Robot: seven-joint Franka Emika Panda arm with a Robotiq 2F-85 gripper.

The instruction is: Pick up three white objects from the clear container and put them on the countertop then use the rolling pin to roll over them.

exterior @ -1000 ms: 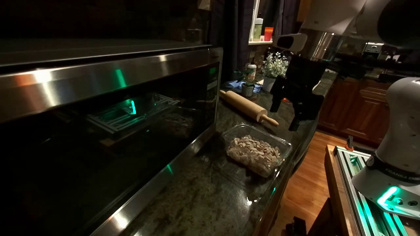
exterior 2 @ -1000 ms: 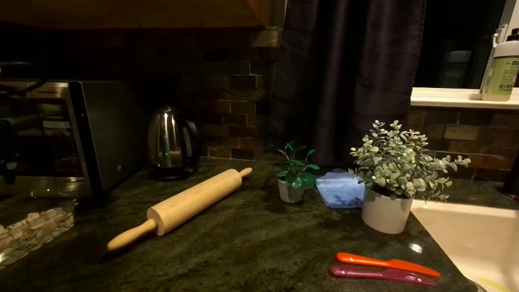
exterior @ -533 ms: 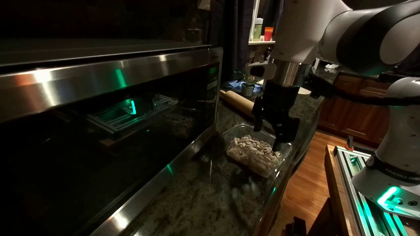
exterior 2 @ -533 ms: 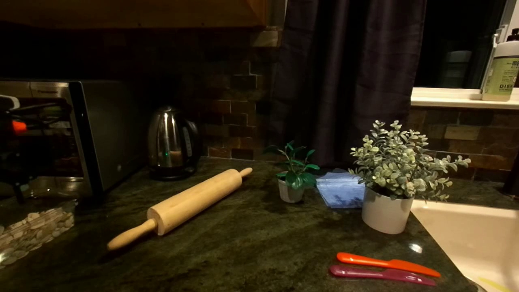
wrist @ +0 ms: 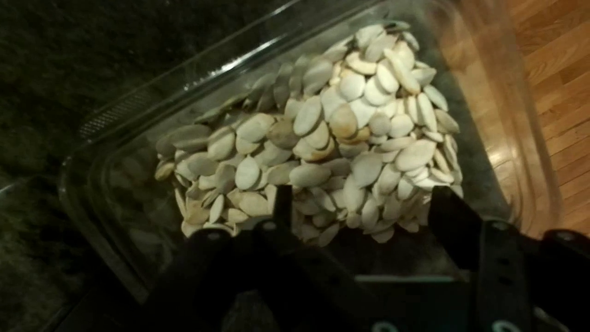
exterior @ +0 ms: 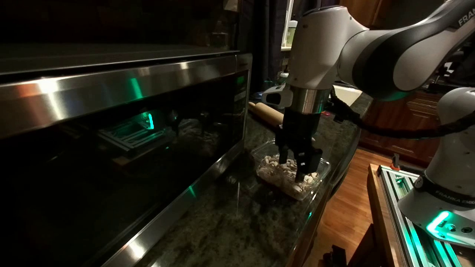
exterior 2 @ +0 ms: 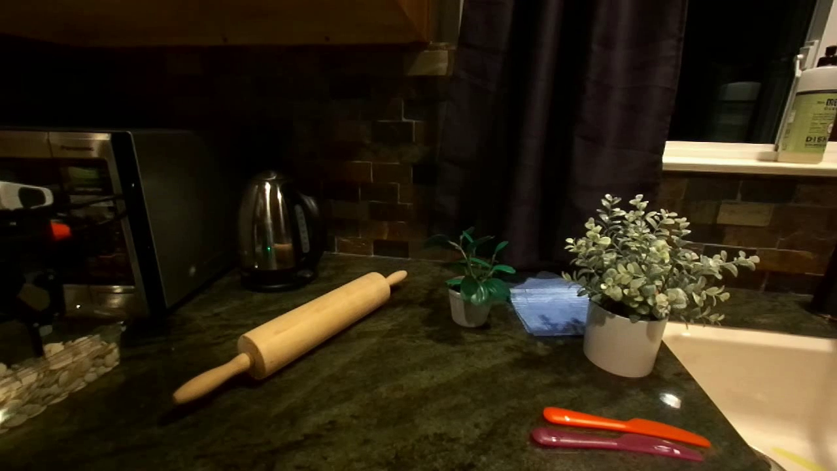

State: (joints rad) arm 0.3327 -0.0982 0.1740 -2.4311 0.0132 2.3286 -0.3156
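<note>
Off-white seeds (wrist: 318, 138) in clear container (wrist: 230, 64), black gripper (wrist: 362, 196) above, jaws wide apart and empty, contact with seeds unclear.

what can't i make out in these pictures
Wrist view: the black two-fingered gripper hides the lower part of the clear rectangular plastic container; whether fingertips touch the small off-white oval seeds is too dark to tell.
An exterior view: the gripper mostly hides the near end of the light-brown wooden rolling pin.
An exterior view: the left edge crops the container; fine print on the pale green pump bottle is too small.
</note>
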